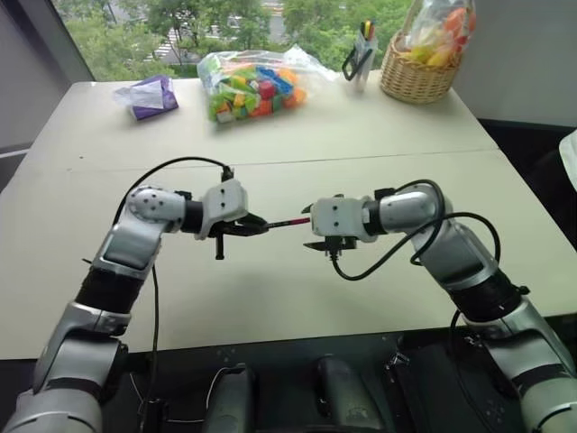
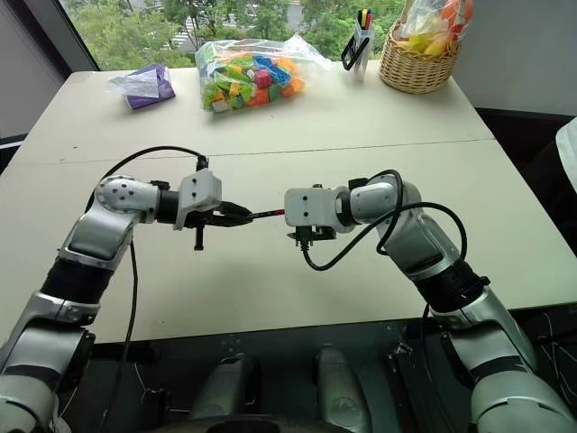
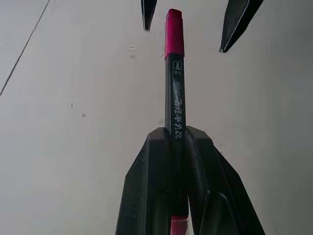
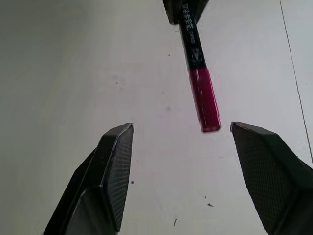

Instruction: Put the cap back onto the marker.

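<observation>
**Cap seated on marker above pale table**

Pale tabletop (image 1: 270, 298) stretches below your two arms, with a purple bag (image 1: 149, 96), a bag of coloured blocks (image 1: 252, 83), a pen cup (image 1: 361, 56) and a wicker basket (image 1: 419, 77) along its far edge. On your left, the left gripper (image 3: 177, 147) clamps the marker (image 3: 175, 98) by its black barrel, level above the table. The cap (image 4: 205, 105) sits on the marker's end. On your right, the right gripper (image 4: 181, 134) stands wide, its fingers flanking the cap without touching it.
</observation>
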Motion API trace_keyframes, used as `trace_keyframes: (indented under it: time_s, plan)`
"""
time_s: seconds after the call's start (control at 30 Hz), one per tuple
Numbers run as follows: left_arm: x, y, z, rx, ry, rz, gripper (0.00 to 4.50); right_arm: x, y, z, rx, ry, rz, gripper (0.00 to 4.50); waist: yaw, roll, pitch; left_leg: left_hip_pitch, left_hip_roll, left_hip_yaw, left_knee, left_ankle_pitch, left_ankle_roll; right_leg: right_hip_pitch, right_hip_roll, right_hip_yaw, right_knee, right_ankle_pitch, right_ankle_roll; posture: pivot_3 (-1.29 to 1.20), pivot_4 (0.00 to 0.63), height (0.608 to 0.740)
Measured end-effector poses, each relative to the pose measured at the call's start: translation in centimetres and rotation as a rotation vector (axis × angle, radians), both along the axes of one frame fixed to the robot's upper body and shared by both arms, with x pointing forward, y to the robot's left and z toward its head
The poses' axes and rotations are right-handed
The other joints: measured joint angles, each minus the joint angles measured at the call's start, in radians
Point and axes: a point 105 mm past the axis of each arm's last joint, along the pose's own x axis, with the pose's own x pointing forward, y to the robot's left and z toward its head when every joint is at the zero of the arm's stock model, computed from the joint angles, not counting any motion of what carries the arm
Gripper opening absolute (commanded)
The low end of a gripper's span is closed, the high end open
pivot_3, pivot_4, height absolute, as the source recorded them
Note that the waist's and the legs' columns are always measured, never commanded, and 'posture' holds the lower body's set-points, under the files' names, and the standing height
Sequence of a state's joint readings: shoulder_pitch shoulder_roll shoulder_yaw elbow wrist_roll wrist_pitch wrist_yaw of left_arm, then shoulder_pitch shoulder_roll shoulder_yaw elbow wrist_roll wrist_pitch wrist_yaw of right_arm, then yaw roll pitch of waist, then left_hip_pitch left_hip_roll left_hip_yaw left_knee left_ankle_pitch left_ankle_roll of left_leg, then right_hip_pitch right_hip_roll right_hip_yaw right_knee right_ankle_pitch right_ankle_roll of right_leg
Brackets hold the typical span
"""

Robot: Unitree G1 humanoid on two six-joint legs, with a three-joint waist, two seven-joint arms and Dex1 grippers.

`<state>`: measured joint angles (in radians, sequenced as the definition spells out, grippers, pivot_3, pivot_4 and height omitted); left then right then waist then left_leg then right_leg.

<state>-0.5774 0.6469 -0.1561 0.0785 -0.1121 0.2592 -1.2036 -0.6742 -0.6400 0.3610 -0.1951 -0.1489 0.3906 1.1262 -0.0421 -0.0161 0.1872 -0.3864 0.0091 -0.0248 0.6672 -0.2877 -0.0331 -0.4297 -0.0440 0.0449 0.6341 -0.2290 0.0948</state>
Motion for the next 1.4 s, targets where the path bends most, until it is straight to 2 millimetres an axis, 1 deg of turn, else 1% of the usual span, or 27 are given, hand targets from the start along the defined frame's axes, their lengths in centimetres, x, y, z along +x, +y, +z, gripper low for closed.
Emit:
trace_keyframes:
  time_s: [0.07, 0.17, 0.27, 0.4, 0.5, 0.6, 0.67, 0.77, 0.9, 1.07, 1.23, 1.3, 1.33, 1.37, 1.4]
  plan:
    - [0.1, 1.3, -0.4, -0.014, 0.012, 0.093, 0.0, 0.0, -0.6, 0.2, 0.029, 0.011, -0.03, 3.28, 0.001, 0.0, 0.0, 0.0, 0.0, 0.0, 0.0, 0.0, 0.0, 0.0, 0.0, 0.0, 0.0, 0.0, 0.0, 0.0, 0.15, 0.74]
    - [0.6, 2.8, -0.2, -0.047, -0.011, 0.24, 0.0, -0.2, -1.0, 0.6, 0.084, 0.017, -0.067, 3.28, 0.002, 0.0, 0.0, 0.0, 0.0, 0.0, 0.0, 0.0, 0.0, 0.0, 0.0, 0.0, 0.0, 0.0, 0.0, 0.0, 0.15, 0.74]
    - [1.3, 5.0, 0.3, -0.113, -0.027, 0.457, 0.0, -0.4, -1.4, 0.8, 0.131, 0.025, -0.107, 3.28, 0.004, 0.0, 0.0, 0.0, 0.0, -0.001, 0.0, 0.0, 0.0, 0.0, -0.001, 0.0, 0.001, 0.0, 0.0, 0.0, 0.15, 0.74]
    - [1.4, 7.7, 0.8, -0.236, 0.018, 0.756, 0.0, -0.8, -1.6, 0.5, 0.163, 0.05, -0.143, 3.28, 0.004, 0.0, 0.0, 0.0, 0.0, -0.002, 0.001, 0.0, 0.0, 0.0, -0.001, -0.001, 0.001, 0.0, 0.0, 0.0, 0.15, 0.74]
    - [0.3, 9.7, -0.4, -0.295, 0.113, 0.966, 0.0, -1.0, -1.6, 0.4, 0.181, 0.06, -0.155, 3.28, 0.001, 0.0, 0.0, 0.0, 0.0, -0.003, 0.0, 0.0, 0.0, 0.0, -0.001, -0.001, 0.001, 0.0, 0.0, 0.0, 0.15, 0.74]
    - [-1.3, 10.8, -2.4, -0.3, 0.219, 1.099, 0.0, -1.0, -1.7, 0.4, 0.196, 0.064, -0.172, 3.28, 0.001, 0.0, 0.0, 0.0, 0.0, -0.004, 0.0, 0.0, 0.0, 0.0, -0.001, -0.001, 0.001, 0.0, 0.0, 0.0, 0.15, 0.74]
    - [-2.1, 11.7, -3.3, -0.298, 0.266, 1.179, 0.0, -1.0, -1.7, 0.5, 0.204, 0.062, -0.18, 3.28, 0.002, 0.0, 0.0, 0.0, 0.0, -0.004, 0.0, 0.0, 0.0, 0.0, -0.001, -0.001, 0.001, 0.0, 0.0, 0.0, 0.15, 0.74]
    - [-3.1, 12.9, -3.7, -0.301, 0.301, 1.269, 0.0, -1.0, -1.7, 0.5, 0.21, 0.061, -0.186, 3.28, 0.004, -0.001, 0.0, 0.001, 0.0, -0.004, 0.0, 0.0, -0.001, 0.0, -0.001, -0.001, 0.001, 0.0, 0.0, 0.0, 0.15, 0.74]
    - [-3.5, 13.9, -3.7, -0.313, 0.302, 1.337, 0.0, -1.1, -1.5, 0.7, 0.221, 0.061, -0.176, 3.28, 0.008, -0.001, -0.001, 0.001, -0.001, -0.004, 0.0, 0.0, -0.001, 0.001, -0.001, -0.001, 0.001, 0.0, 0.0, 0.0, 0.15, 0.74]
    - [-3.7, 14.1, -4.4, -0.328, 0.33, 1.363, 0.0, -1.1, -1.5, 0.7, 0.227, 0.056, -0.182, 3.28, 0.008, -0.001, -0.001, 0.001, -0.001, -0.004, 0.0, 0.0, -0.001, 0.001, -0.001, -0.001, 0.001, 0.0, 0.0, 0.0, 0.15, 0.74]
    - [-3.7, 14.1, -4.6, -0.34, 0.331, 1.367, 0.0, -1.0, -1.5, 0.8, 0.234, 0.05, -0.188, 3.28, 0.008, -0.001, -0.001, 0.001, -0.001, -0.004, 0.0, 0.0, -0.001, 0.001, -0.001, -0.001, 0.001, 0.0, 0.0, 0.0, 0.15, 0.74]
    - [-3.7, 14.1, -4.6, -0.349, 0.333, 1.368, 0.95, -0.9, -1.5, 0.8, 0.236, 0.047, -0.19, 3.36, 0.008, -0.001, -0.001, 0.002, -0.001, -0.004, 0.0, 0.0, -0.001, 0.001, -0.002, -0.001, 0.001, 0.0, 0.0, 0.0, 0.15, 0.74]
    - [-3.6, 14.0, -4.6, -0.356, 0.337, 1.362, 1.25, -0.9, -1.5, 0.9, 0.236, 0.046, -0.192, 3.36, 0.009, -0.001, -0.001, 0.002, -0.001, -0.004, 0.0, 0.0, -0.001, 0.001, -0.002, -0.001, 0.001, 0.0, 0.0, 0.0, 0.15, 0.74]
    - [-3.6, 13.8, -4.6, -0.365, 0.342, 1.352, 1.79, -0.9, -1.5, 0.9, 0.237, 0.045, -0.192, 3.36, 0.009, -0.001, -0.001, 0.002, -0.001, -0.004, 0.0, 0.0, -0.001, 0.002, -0.002, -0.001, 0.001, 0.0, 0.0, 0.0, 0.15, 0.74]
    - [-3.6, 13.6, -4.7, -0.373, 0.345, 1.345, 2.18, -0.9, -1.5, 0.9, 0.238, 0.043, -0.194, 3.36, 0.009, -0.001, -0.001, 0.003, -0.001, -0.004, 0.0, 0.0, -0.001, 0.003, -0.002, -0.001, 0.001, 0.0, 0.0, 0.0, 0.15, 0.74]
